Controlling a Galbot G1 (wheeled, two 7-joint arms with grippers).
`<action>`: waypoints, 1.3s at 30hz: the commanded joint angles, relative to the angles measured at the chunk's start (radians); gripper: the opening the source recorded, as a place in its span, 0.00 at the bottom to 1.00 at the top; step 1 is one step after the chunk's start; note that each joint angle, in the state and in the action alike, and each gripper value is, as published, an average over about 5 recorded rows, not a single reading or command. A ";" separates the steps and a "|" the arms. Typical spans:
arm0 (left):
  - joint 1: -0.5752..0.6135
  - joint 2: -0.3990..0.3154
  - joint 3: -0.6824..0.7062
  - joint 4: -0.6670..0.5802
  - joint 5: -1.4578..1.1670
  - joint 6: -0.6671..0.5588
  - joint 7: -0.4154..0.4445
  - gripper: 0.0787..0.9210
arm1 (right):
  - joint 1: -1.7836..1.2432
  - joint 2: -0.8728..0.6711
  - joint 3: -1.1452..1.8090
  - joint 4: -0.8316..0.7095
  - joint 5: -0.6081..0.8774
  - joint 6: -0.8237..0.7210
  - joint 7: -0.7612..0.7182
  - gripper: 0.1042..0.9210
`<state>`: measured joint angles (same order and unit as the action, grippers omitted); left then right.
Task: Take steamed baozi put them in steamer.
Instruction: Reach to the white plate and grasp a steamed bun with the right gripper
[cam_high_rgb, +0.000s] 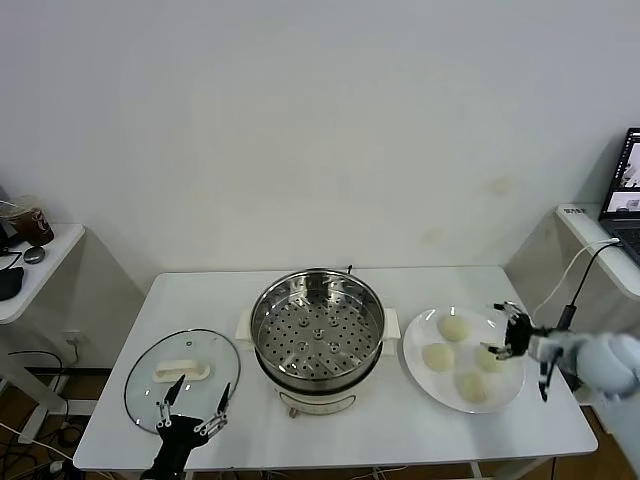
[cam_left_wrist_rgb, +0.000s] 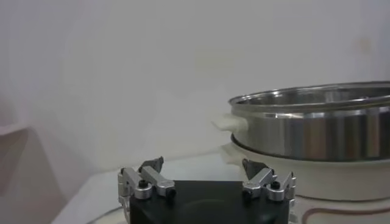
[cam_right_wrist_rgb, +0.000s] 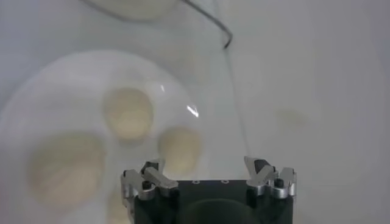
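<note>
Awaiting transfer: four buns (cam_high_rgb: 453, 328) held on plate (cam_high_rgb: 415, 365) right of steamer (cam_high_rgb: 317, 330). Right gripper (cam_high_rgb: 505, 335) spread wide over plate for pickup. Left gripper (cam_high_rgb: 195, 405) parked, spread, above lid (cam_high_rgb: 145, 385).

The left gripper (cam_left_wrist_rgb: 207, 176) sits low over the table (cam_left_wrist_rgb: 183, 167), its jaws spread wide with nothing between them. Beyond it stands the steamer (cam_left_wrist_rgb: 317, 125) — a shiny steel pot on a white base (cam_left_wrist_rgb: 286, 173), one white handle (cam_left_wrist_rgb: 228, 123) jutting from its side — against a plain white wall (cam_left_wrist_rgb: 152, 73).
</note>
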<state>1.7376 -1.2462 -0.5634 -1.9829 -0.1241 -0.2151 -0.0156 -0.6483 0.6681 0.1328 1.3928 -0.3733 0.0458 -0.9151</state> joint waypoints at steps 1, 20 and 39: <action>-0.009 -0.001 -0.016 0.001 0.047 -0.010 0.003 0.88 | 0.450 -0.018 -0.391 -0.235 -0.004 0.001 -0.184 0.88; -0.006 -0.004 -0.048 0.024 0.045 -0.028 -0.002 0.88 | 0.592 0.151 -0.683 -0.425 0.029 -0.074 -0.245 0.88; -0.003 -0.006 -0.061 0.036 0.048 -0.048 -0.002 0.88 | 0.549 0.212 -0.675 -0.487 0.007 -0.106 -0.196 0.87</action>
<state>1.7344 -1.2540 -0.6236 -1.9470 -0.0772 -0.2628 -0.0175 -0.1031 0.8647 -0.5264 0.9330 -0.3589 -0.0558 -1.1129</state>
